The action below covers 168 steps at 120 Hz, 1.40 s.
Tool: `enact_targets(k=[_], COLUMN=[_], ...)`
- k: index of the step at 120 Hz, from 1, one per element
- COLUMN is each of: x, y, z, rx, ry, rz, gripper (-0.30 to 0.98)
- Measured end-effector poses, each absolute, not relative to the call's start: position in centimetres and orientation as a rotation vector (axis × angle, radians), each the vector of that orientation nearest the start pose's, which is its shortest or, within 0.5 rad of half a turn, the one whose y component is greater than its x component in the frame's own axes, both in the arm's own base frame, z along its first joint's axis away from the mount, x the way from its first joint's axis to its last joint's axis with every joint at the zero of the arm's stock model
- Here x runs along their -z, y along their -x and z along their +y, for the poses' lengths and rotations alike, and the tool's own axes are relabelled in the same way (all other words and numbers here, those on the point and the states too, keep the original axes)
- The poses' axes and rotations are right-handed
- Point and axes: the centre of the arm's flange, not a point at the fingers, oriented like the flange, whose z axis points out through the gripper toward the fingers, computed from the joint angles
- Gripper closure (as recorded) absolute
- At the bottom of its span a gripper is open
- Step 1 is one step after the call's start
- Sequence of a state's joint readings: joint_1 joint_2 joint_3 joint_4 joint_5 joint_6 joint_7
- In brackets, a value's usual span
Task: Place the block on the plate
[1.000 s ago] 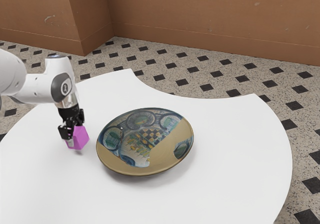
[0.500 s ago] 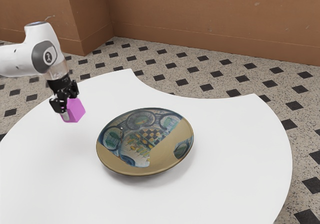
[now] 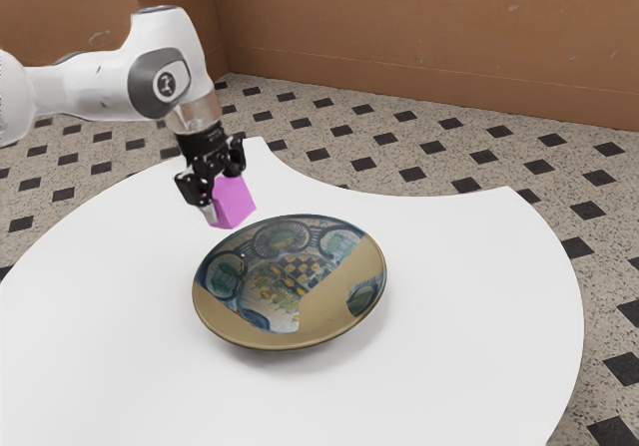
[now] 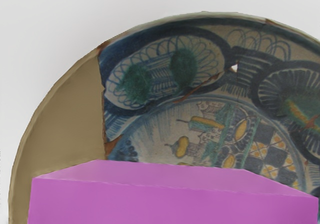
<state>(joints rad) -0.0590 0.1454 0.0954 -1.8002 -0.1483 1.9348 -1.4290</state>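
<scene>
Block hung clamped in your end effector, open only its width; mid-carry, you needed to centre it above the plate, then lower.

An indoor room, its kind unclear: black-patterned floor around the white table, brown wall beyond it.

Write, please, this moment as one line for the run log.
end effector: shut on magenta block | block: in the air | plate: on white table | placement: not yet done
</scene>
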Motion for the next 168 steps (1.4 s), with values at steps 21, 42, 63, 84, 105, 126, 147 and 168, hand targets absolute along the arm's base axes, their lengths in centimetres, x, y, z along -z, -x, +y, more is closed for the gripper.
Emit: enact_targets(k=[21,42,63,84,105,126,147,168], x=[-44.2,-40.8,-37.2,-35.1,-34.9,-35.7,-38.0,-42.9], y=[-60.5,-61.1,-61.4,-61.7,-61.8,-61.6,-61.1,-60.6], z=[-2.2,-2.3,-2.8,-2.8,-3.0,-3.0,-4.2,-4.0], rx=[-0.213,-0.276,-0.329,-0.356,-0.352,-0.348,-0.351,-0.313], ry=[2.375,2.341,2.314,2.293,2.295,2.278,2.292,2.422], rz=[-2.16,-2.142,-2.124,-2.123,-2.128,-2.147,-2.138,-2.05], gripper=[0.25,0.24,0.25,0.23,0.14,0.06,0.03,0.01])
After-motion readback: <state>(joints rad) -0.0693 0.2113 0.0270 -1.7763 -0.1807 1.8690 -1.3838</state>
